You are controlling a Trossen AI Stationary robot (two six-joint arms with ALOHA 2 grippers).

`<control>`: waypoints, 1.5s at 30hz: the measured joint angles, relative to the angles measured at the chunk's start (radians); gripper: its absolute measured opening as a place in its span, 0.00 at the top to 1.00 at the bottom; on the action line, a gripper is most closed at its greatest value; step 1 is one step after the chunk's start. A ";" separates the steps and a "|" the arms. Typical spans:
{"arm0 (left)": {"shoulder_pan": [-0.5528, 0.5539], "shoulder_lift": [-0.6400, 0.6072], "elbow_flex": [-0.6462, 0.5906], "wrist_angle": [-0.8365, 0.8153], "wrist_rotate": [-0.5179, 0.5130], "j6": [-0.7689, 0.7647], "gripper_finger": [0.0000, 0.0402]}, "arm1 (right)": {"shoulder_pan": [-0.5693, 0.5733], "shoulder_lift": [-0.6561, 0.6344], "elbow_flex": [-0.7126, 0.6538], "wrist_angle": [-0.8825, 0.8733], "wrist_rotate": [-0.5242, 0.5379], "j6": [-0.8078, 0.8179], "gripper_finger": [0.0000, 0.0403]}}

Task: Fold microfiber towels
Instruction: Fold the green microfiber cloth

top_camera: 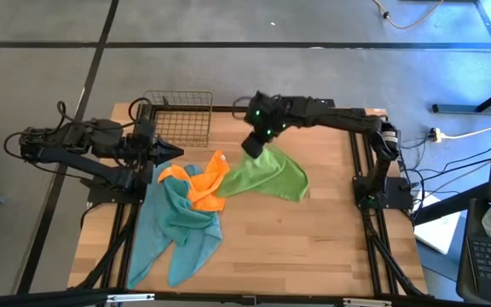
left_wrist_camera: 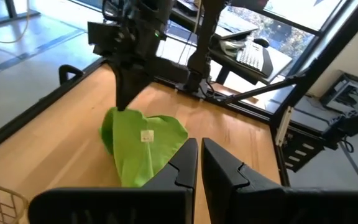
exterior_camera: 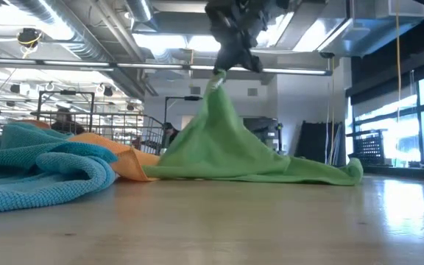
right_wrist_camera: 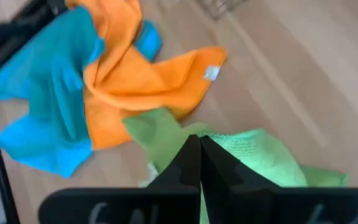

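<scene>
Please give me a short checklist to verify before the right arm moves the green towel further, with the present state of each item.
1. Right claw shut on the green towel: ok, one corner is pinched and lifted.
2. Rest of green towel on the table: ok, its far edge lies flat.
3. Green towel free of the orange towel: cannot tell, their edges meet in the low view.
4. Left claw out of the way: ok, shut, empty, at the table's left edge.
5. Teal towel clear of the green one: ok, they lie apart.
6. Wire basket clear of the path: ok, at the far edge.
</scene>
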 joint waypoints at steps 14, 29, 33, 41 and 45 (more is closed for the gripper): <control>0.000 0.000 0.000 0.000 -0.074 0.008 0.97 | -0.190 -0.055 0.225 0.171 -0.091 -0.124 0.99; 0.000 0.000 0.000 0.001 -0.086 -0.001 0.97 | 0.025 -0.055 0.119 -0.430 -0.210 -0.269 0.99; 0.000 0.000 0.000 0.001 -0.086 -0.008 0.97 | 0.107 -0.056 -0.104 -0.431 -0.332 -0.226 0.99; 0.000 0.000 0.000 0.001 -0.046 -0.055 0.97 | 0.243 -0.057 -0.454 -0.262 -0.395 -0.054 0.95; 0.000 0.000 0.000 0.001 -0.016 -0.057 0.97 | 0.273 -0.057 -0.493 -0.245 -0.394 -0.010 0.86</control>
